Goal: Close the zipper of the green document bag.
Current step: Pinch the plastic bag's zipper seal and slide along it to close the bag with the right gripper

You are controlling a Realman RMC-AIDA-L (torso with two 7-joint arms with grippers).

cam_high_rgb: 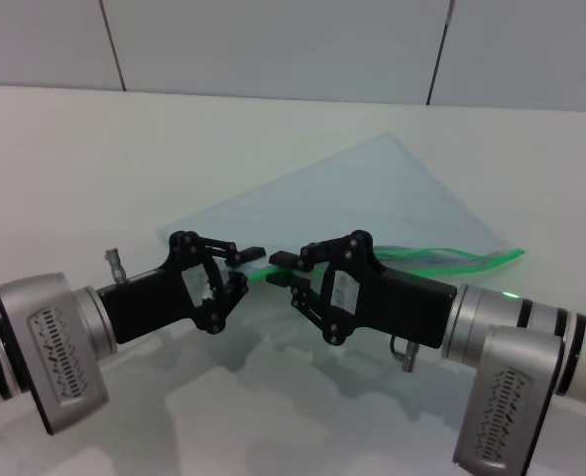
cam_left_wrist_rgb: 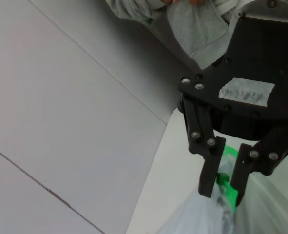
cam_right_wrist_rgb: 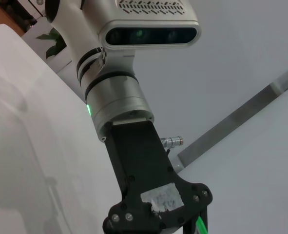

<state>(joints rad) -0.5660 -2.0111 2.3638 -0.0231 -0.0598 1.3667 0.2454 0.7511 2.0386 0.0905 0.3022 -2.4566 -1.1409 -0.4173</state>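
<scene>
The green document bag (cam_high_rgb: 372,188), a translucent bluish pouch, is held tilted above the white table. Its zipper (cam_high_rgb: 426,262) is a wavy bright green strip along the near edge, running right from the two grippers. My left gripper (cam_high_rgb: 245,268) is shut on the bag's zip-edge end. Facing it and almost touching, my right gripper (cam_high_rgb: 291,276) pinches the same strip. In the left wrist view the right gripper (cam_left_wrist_rgb: 224,187) is shut with the green zipper (cam_left_wrist_rgb: 229,158) between its fingers, above the bag (cam_left_wrist_rgb: 192,219). The slider is hidden.
The white table (cam_high_rgb: 74,169) stretches to a panelled grey wall (cam_high_rgb: 273,40) at the back. The right wrist view shows the left arm's silver wrist (cam_right_wrist_rgb: 119,102) and camera housing. Grey fabric (cam_left_wrist_rgb: 197,24) shows beyond the right gripper.
</scene>
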